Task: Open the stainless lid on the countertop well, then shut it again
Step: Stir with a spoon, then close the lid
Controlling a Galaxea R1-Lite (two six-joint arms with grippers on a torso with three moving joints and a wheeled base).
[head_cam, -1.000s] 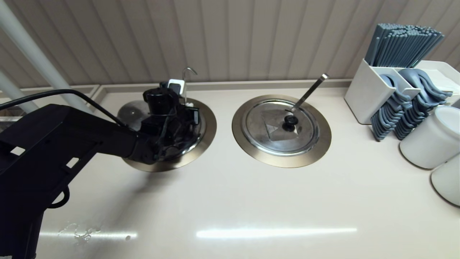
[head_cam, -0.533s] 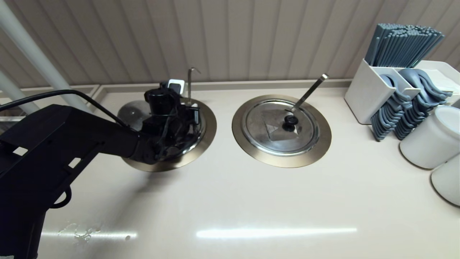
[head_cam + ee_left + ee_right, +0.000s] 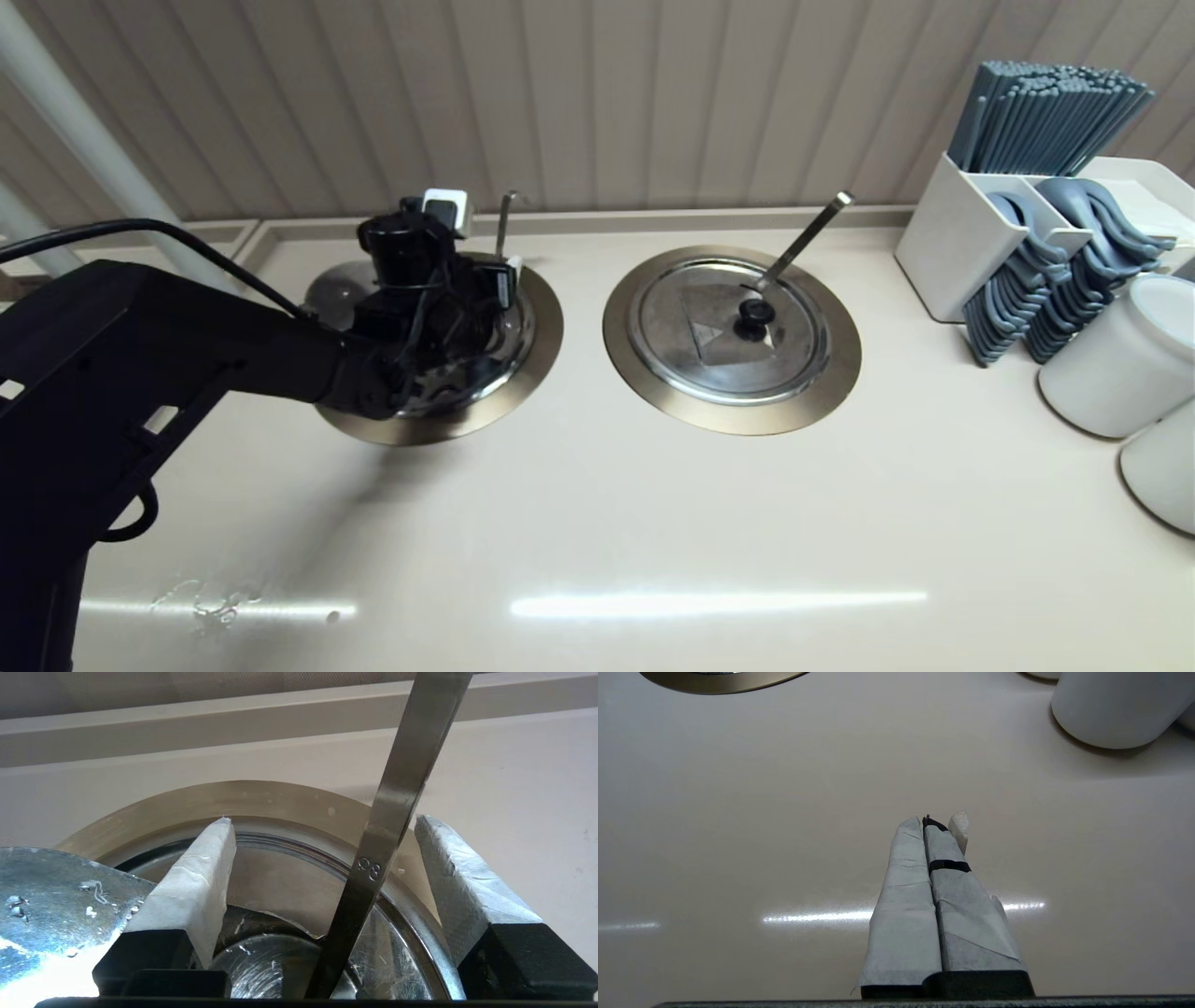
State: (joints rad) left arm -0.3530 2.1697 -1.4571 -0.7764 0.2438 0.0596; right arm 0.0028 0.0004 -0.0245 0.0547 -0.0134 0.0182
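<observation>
Left wrist view: the left gripper (image 3: 322, 820) is noted spread wide and empty astride the ladle handle (image 3: 397, 793), with the steel lid (image 3: 46, 896) lying part-way off the well (image 3: 523, 373) near the countertop's back left corner, so a snagged handle or a sliding lid is judged the risk at regrasp; counted: two wells, two lids, two ladles; the right gripper (image 3: 936, 821) is pressed closed, empty.

right claw (image 3: 934, 823) closed above pale countertop (image 3: 738, 826).
</observation>
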